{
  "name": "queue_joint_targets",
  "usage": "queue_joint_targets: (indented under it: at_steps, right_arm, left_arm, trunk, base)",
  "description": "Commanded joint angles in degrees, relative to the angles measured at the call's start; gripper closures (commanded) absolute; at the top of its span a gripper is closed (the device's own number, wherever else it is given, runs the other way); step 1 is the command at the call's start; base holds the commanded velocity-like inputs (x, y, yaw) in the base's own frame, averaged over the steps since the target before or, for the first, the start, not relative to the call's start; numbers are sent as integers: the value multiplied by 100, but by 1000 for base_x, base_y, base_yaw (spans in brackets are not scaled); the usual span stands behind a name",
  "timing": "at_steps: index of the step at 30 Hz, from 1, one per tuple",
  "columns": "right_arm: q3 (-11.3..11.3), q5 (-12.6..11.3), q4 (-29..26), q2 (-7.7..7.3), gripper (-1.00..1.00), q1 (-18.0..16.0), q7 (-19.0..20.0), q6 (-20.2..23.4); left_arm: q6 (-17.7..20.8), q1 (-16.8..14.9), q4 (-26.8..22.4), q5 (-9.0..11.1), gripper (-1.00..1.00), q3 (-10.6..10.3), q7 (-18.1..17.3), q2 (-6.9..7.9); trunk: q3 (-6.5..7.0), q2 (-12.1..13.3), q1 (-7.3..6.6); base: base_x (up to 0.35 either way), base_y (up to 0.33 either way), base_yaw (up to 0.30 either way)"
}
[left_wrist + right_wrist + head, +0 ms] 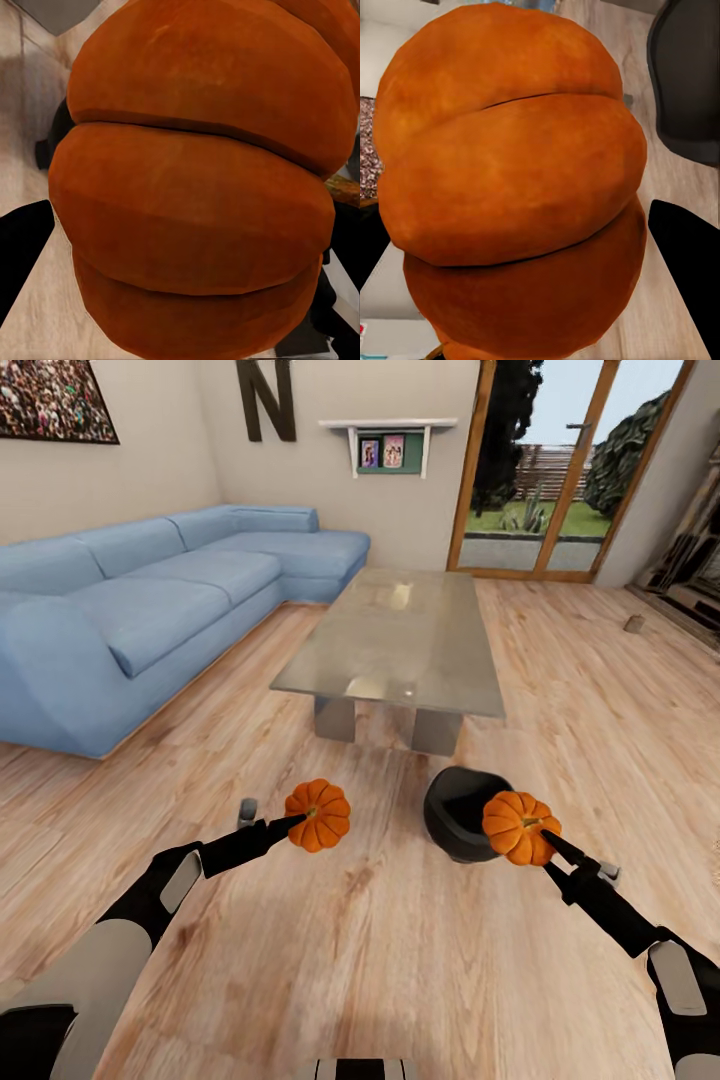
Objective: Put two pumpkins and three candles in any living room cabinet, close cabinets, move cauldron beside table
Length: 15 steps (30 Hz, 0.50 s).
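Above the wooden floor, my left gripper (303,821) is shut on a ribbed orange pumpkin (318,815). That pumpkin (195,187) sits close up in the left wrist view, with a black finger (21,259) beside it. My right gripper (543,842) is shut on the second pumpkin (518,826), whose ribs (510,187) show large in the right wrist view. The black cauldron (456,812) stands on the floor just behind the right pumpkin, in front of the glass table (400,635). A small tan candle (633,624) lies on the floor far right. The dark fireplace (690,575) shows at the right edge.
A blue corner sofa (150,610) runs along the left wall. Glass patio doors (560,470) stand at the back, with a small wall shelf (390,445) to their left. Open wooden floor stretches between the table and the fireplace.
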Motion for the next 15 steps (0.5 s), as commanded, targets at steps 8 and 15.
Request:
queue_joint_targets:
  at_steps: [8,15]
  right_arm:
    - [-9,-22,4,-4,100,-4,10,39]
    - [-9,-30,10,-7,100,-3,10,39]
  left_arm:
    - [31,-1,-11,30,100,3,3,1]
    - [29,-1,-19,26,100,3,4,1]
  trunk:
    - [54,-2,-1]
    - [104,-2,-1]
  base:
    - [-11,0,-208]
    - [-267,0,-207]
